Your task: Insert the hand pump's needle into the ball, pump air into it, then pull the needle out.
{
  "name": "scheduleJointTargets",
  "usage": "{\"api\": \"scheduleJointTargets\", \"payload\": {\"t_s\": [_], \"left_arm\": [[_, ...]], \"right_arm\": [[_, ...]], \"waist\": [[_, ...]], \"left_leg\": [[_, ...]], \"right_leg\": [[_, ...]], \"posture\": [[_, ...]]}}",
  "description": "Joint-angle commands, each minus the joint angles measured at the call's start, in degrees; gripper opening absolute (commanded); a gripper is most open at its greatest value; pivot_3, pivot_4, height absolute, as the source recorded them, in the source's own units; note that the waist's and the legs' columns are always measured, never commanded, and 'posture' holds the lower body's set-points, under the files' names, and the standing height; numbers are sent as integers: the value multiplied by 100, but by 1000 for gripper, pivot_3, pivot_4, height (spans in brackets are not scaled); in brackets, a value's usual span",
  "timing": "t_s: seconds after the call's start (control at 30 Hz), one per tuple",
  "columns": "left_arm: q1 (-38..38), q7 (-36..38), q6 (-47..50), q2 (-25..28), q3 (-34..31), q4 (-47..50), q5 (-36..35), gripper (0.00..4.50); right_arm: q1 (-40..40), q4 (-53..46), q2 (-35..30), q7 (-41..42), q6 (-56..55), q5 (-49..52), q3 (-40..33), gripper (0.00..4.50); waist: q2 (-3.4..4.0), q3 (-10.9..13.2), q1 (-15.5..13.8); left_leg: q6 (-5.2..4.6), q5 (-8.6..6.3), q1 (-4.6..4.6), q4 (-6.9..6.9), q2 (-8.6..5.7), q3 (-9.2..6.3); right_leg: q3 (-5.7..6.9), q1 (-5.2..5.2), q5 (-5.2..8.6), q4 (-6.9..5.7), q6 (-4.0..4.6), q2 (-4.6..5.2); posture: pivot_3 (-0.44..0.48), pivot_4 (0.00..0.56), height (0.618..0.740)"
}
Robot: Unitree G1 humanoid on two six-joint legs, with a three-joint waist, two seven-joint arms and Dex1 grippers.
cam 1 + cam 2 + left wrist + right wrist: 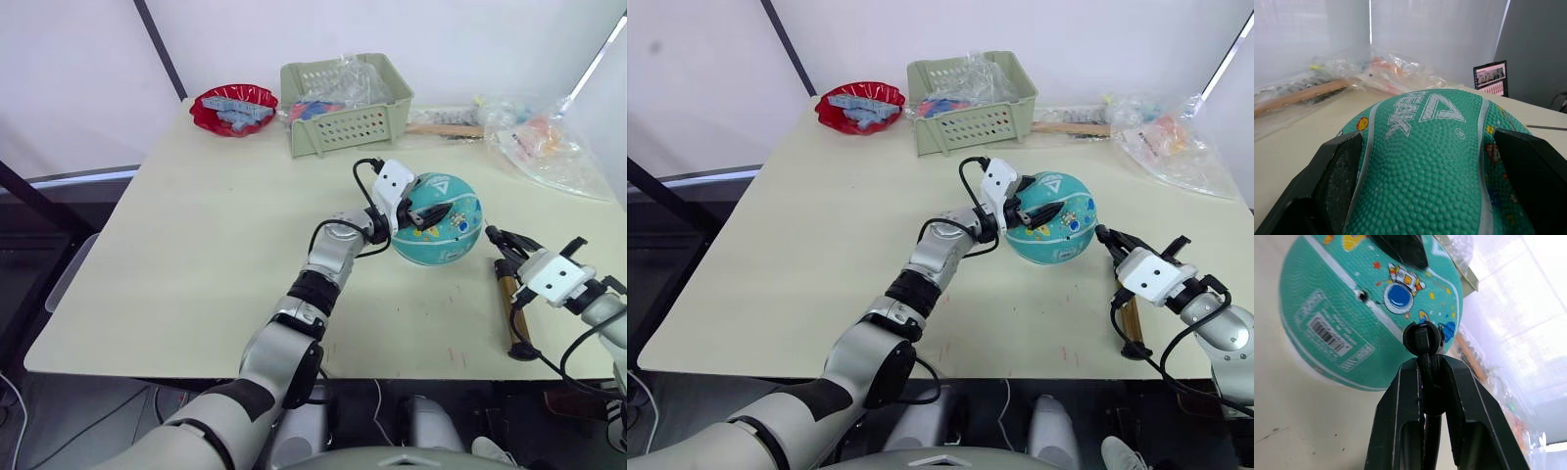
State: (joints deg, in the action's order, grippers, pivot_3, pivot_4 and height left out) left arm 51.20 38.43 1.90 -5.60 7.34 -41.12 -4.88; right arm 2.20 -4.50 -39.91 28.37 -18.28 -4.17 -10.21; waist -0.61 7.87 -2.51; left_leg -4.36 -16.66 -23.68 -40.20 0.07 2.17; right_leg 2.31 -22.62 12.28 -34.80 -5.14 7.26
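On the counter point(196, 255), the left end effector point(423, 213) is spread wide around the ball point(441, 225), one finger point(1337, 171) on each side of it, pressing the skin and steadying it near the counter's right half. The ball's top carries a white triangle logo with lettering that reads roughly "PEAK". A barcode sticker point(1327, 335) sits on its lower flank, digits too small to read.

To the right, the right end effector point(511, 245) is closed on the black fitting point(1422, 340) at the hose end, held just beside the ball. The needle itself is too thin to make out. The pump point(511, 308) lies on the counter below that arm, near the front edge.

The valve hole point(1360, 295) looks empty, so the needle seems just pulled out; insertion and pumping are done.
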Motion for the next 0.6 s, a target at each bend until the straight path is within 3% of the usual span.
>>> {"api": "scheduleJointTargets", "payload": {"t_s": [0.03,0.43,0.6], "left_arm": [[51,264,225,-33,102,303,-122,4500],[35,1236,1172,511,86,1897,-680,4500],[-243,1900,1657,1184,133,2738,-973,4500]], "right_arm": [[-145,26,8,-202,92,99,-320,52],[-391,262,244,-658,456,277,-598,52],[-530,374,278,-716,515,326,-577,52]], "waist": [[13,13,-1],[58,105,56],[61,116,160]], "left_leg": [[3,3,-13,0,-3,-1],[8,7,-16,4,-32,-19],[22,15,-14,4,-32,-29]], "right_leg": [[0,-9,-4,0,-5,-2],[-1,-9,-15,-2,-33,-22],[-2,-8,-16,-10,-35,-28]], "posture": [[0,150,738],[0,150,738],[0,150,738]]}}
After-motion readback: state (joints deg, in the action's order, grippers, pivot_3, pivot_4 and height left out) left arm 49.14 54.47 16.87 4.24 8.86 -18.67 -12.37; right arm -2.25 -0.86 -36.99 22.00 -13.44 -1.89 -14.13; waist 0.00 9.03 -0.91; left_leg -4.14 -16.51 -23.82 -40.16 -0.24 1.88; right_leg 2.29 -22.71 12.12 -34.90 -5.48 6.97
